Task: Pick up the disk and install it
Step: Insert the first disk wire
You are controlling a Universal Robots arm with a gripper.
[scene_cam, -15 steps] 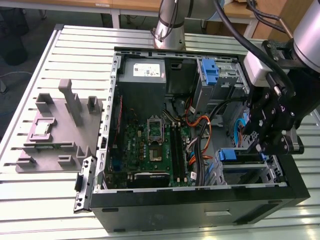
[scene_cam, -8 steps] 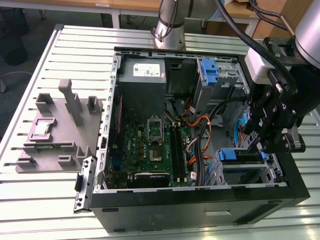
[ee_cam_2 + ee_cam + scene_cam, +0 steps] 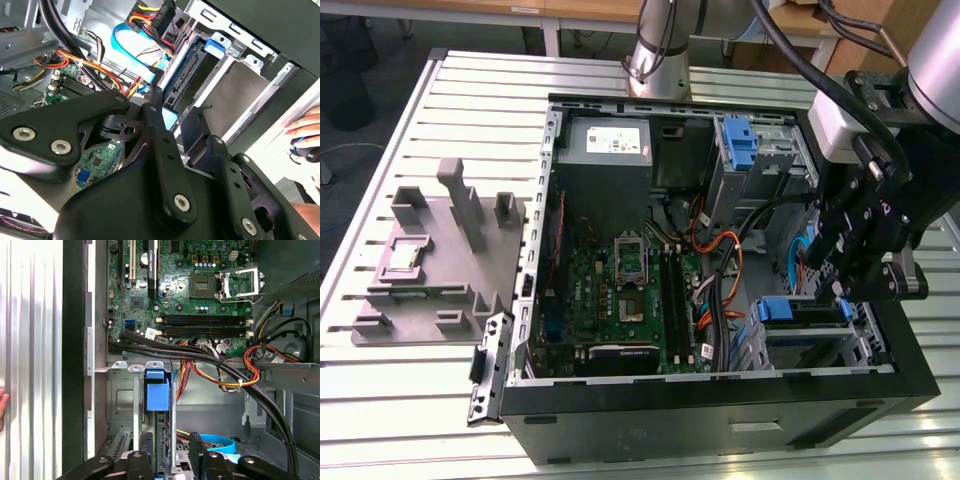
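One disk (image 3: pixel 158 400) is seen standing in the drive bay (image 3: pixel 120 400) of the computer case (image 3: pixel 720 420); it is below the gripper (image 3: pixel 170 445), jaws released.

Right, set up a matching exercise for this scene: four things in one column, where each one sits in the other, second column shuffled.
Things
1. disk
2. power supply
3. grey fixture block
4. gripper

Places
A. on the slotted table, outside the computer case, at the exterior view's left
B. inside the case, in its upper-left corner in the exterior view
C. over the drive bay, at the exterior view's right
D. in the drive bay, blue rail showing

Pairs: 1-D, 2-B, 3-A, 4-C
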